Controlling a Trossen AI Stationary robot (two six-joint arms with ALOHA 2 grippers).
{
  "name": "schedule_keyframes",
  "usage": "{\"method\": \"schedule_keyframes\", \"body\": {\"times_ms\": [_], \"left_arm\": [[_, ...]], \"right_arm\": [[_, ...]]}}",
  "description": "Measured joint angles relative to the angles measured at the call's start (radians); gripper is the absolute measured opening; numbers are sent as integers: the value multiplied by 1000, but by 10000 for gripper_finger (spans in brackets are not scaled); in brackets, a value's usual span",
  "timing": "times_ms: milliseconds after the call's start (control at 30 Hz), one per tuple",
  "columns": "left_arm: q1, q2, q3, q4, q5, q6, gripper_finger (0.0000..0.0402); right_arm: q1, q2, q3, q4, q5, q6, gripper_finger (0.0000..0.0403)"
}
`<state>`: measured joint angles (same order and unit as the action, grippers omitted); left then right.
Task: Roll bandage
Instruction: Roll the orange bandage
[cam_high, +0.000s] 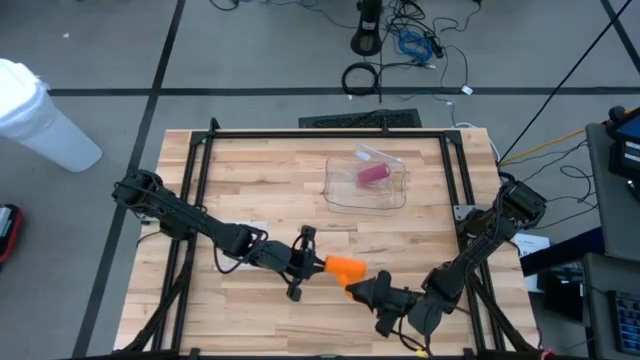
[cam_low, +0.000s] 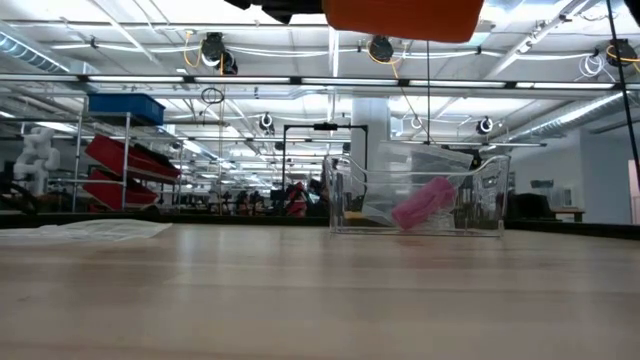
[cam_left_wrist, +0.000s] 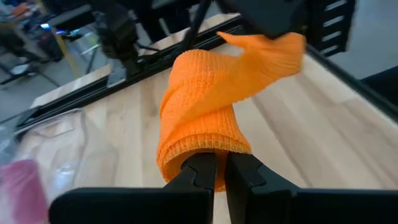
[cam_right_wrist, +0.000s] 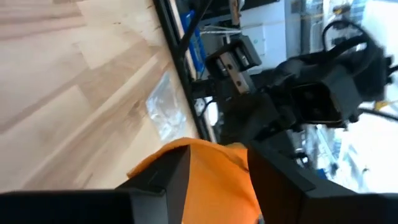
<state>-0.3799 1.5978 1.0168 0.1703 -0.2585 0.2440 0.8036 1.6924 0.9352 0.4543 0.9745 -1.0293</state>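
item: orange bandage (cam_high: 347, 266), partly rolled, held in the air above the table (cam_high: 270, 190), well on the near side of the clear tray (cam_high: 366, 196) and nowhere touching the wood.

risk: a loose tail (cam_left_wrist: 267, 53) runs from the roll toward the right gripper. judged hazard: if that tail goes slack or slips free, the outer turns may spring open and the roll lose its tightness. a second hazard: the roll sits on a narrow pinch only, so a tug from the far side could pull it off the left fingers.

left gripper (cam_left_wrist: 214, 177): fingers clenched together, pinching the roll at its core end.

right gripper (cam_right_wrist: 214, 180): just beside the roll, on the side away from the left gripper. fingers parted around the orange cloth. whether they press it or merely straddle it cannot be told.

other: pink object (cam_high: 372, 175) lying inside the tray.
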Motion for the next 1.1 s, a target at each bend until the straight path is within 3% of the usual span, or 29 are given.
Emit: {"method": "schedule_keyframes", "body": {"times_ms": [233, 467, 600, 667, 900, 1000, 1100], "left_arm": [[0, 0, 0, 0, -79, 0, 13], [1, 0, 0, 0, -142, 5, 13], [1, 0, 0, 2, -144, 4, 13], [2, 0, 0, 2, -146, 0, 13], [2, 0, 0, 0, -146, 4, 13], [2, 0, 0, -9, -161, 5, 13], [-5, 0, 0, -18, -214, 6, 13]], "right_arm": [[26, 0, 0, -35, 118, 72, 141], [50, 0, 0, -39, 81, 81, 140], [33, -1, -1, -213, 240, 71, 140], [21, -1, -1, -230, 258, 24, 139], [34, 0, -1, 7, 279, -225, 139], [53, 0, -1, 43, 282, -188, 139], [70, 0, -1, 32, 277, -4, 139]]}}
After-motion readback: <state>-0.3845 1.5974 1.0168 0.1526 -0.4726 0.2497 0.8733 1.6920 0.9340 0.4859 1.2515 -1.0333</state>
